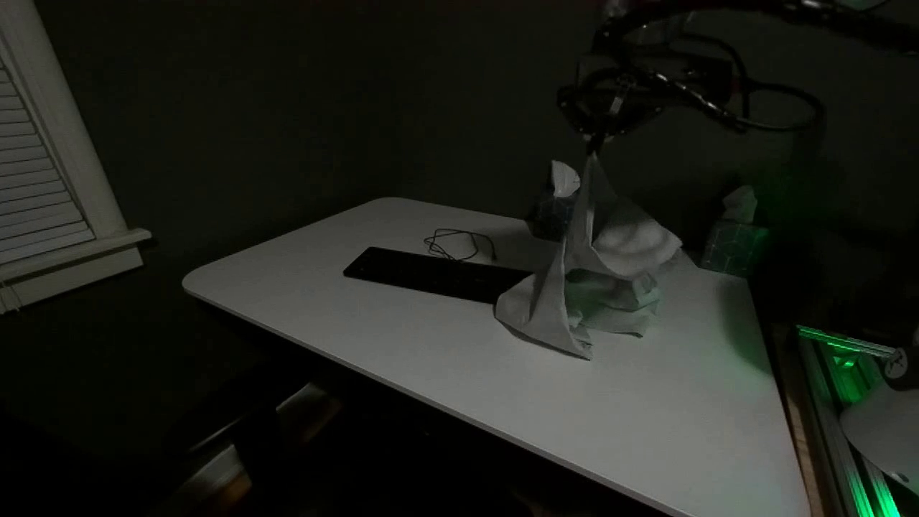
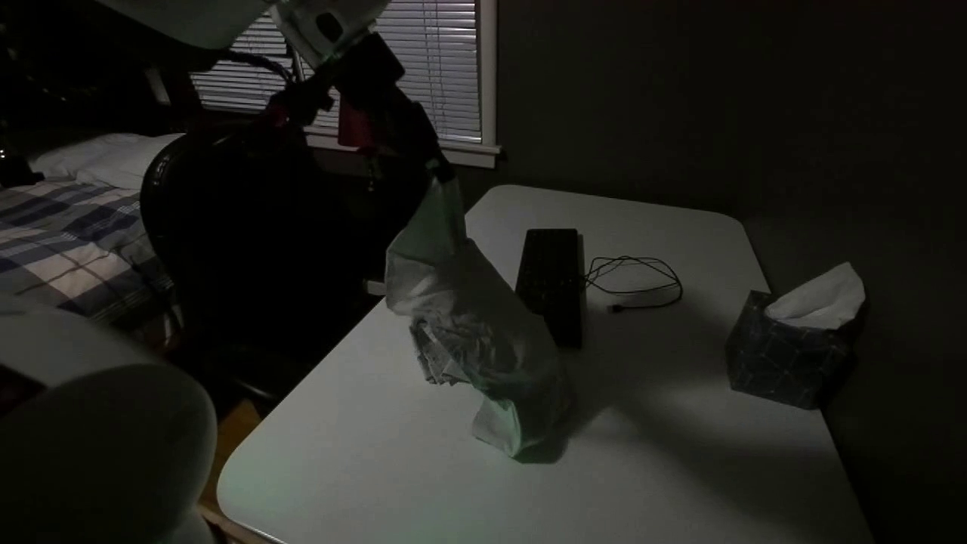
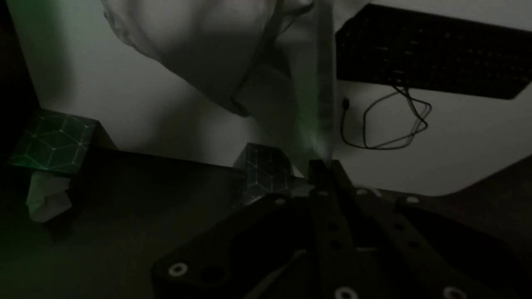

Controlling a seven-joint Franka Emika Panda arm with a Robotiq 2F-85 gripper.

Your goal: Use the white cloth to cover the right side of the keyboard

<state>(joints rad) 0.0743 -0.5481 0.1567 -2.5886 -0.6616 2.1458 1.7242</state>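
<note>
The white cloth (image 1: 549, 309) hangs from my gripper (image 1: 593, 147), pinched at one corner. In both exterior views its lower folds reach the table; the cloth also shows here (image 2: 483, 317). The gripper (image 2: 446, 175) is high above the table, its fingers closed on the cloth. In the wrist view the fingertips (image 3: 326, 166) are together with the cloth (image 3: 208, 54) between them. The black keyboard (image 1: 431, 274) lies flat on the table. One end of the keyboard (image 3: 432, 54) is hidden behind the cloth in the wrist view. I cannot tell whether the cloth touches the keyboard.
A thin black cable (image 1: 459, 244) lies coiled beside the keyboard. A patterned tissue box (image 2: 789, 363) stands at the table's wall side. A second tissue box (image 1: 736, 248) is by the table's end. A dark chair (image 2: 249, 242) stands beside the white table (image 1: 344, 309). The room is dim.
</note>
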